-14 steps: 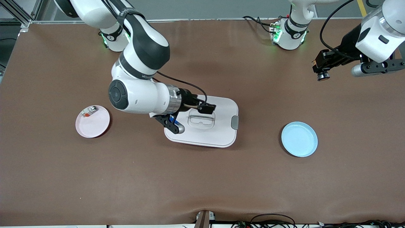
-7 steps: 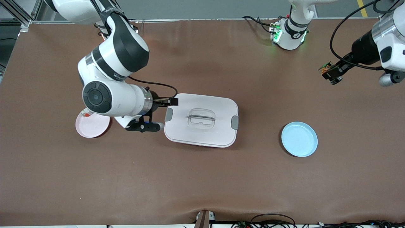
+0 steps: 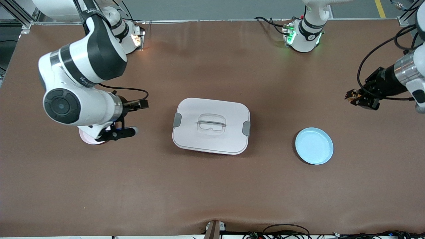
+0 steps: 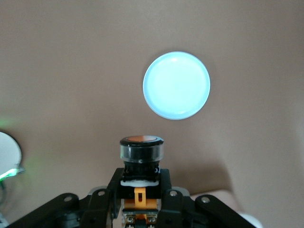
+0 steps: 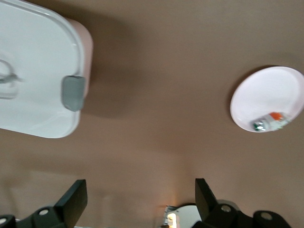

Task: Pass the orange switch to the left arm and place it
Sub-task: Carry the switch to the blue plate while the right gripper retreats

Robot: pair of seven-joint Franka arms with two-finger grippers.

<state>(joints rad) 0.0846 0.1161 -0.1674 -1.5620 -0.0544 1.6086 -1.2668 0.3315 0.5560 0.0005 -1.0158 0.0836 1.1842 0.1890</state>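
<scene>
My right arm has swung off the big white rounded plastic box [image 3: 211,125] with grey side clips toward its own end of the table, and my right gripper [image 5: 140,199] now hangs spread wide and empty near the pale pink round plate [image 5: 268,99]. My left gripper [image 3: 360,99] is clamped on the tiny black push-button switch with the orange cap [image 4: 141,154], up over bare table at the left arm's end, the light blue round plate [image 3: 314,145] near below it.

The box [image 3: 211,125] lies mid-table between two plates: one [image 3: 314,146] toward the left arm's end, the other [image 5: 267,99], holding a small part [image 5: 269,120], toward the right arm's end.
</scene>
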